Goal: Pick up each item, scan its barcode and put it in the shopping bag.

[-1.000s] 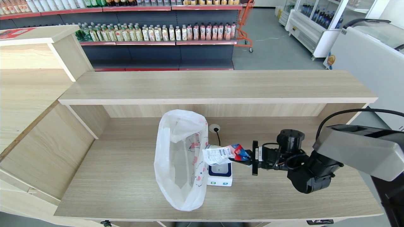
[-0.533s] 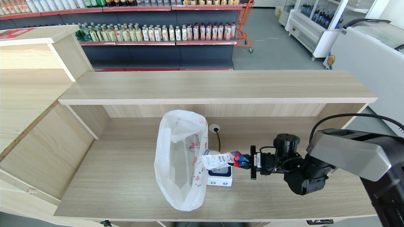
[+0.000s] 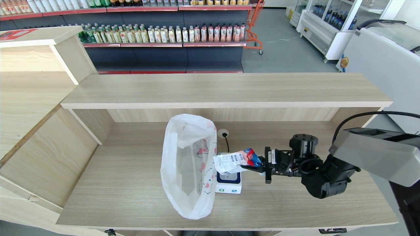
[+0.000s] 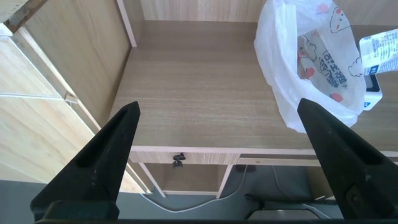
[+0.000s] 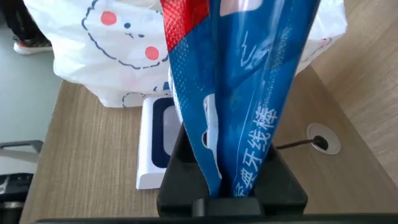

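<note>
A pale wooden counter (image 3: 131,183) has a raised ledge (image 3: 226,88) along its far side. A round white cable port (image 3: 222,132) sits near the back wall, with a black cable (image 3: 226,143) running out of it. Beyond, shop shelves (image 3: 164,44) hold rows of bottles (image 3: 164,34). An orange trolley (image 3: 254,40) stands in the aisle, and a white chest freezer (image 3: 377,59) is on the right.

Black jointed right arm (image 3: 325,183), grey angular shell (image 3: 377,154), looping black cable (image 3: 370,113); left fingers (image 4: 99,168) black, tapered
</note>
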{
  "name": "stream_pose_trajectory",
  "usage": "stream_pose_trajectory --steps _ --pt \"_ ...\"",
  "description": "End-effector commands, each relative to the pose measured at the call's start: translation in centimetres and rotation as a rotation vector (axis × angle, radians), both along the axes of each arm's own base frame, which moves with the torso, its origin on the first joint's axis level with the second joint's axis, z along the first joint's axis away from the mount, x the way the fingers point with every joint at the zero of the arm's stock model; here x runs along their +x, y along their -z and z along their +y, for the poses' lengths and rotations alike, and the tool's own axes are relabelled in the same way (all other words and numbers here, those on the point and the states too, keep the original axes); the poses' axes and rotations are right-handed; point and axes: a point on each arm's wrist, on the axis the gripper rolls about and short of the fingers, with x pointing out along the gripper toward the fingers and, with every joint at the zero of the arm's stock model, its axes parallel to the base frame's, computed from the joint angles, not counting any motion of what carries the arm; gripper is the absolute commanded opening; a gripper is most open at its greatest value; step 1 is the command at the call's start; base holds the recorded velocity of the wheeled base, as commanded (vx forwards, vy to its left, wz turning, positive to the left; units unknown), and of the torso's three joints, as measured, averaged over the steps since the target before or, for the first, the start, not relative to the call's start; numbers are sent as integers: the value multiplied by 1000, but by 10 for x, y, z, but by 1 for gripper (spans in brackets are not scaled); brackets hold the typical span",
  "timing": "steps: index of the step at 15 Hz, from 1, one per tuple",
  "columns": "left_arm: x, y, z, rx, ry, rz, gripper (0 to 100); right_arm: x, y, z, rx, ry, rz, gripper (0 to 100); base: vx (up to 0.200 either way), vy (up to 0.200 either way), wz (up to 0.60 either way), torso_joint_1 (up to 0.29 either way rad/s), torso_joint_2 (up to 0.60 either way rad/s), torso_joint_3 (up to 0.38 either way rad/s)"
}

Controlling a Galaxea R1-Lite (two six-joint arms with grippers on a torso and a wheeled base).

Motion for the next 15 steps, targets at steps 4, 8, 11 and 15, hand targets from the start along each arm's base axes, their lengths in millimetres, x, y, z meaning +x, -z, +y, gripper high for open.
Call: stream_pose_trajectory --steps 4,8,11,15 --pt "0 0 0 0 -1 -1 100 -81 -137 -57 215 414 533 0 0 0 0 0 0 0" --pt "0 0 0 0 1 -1 100 -142 -165 -36 468 760 1117 0 0 0 0 0 0 0" --pt "0 0 0 0 -1 -1 100 -171 -158 -34 525 860 1253 0 0 0 0 0 0 0" --pt "0 0 0 0 1 -1 100 -185 -161 -36 524 851 1236 0 0 0 0 0 0 0"
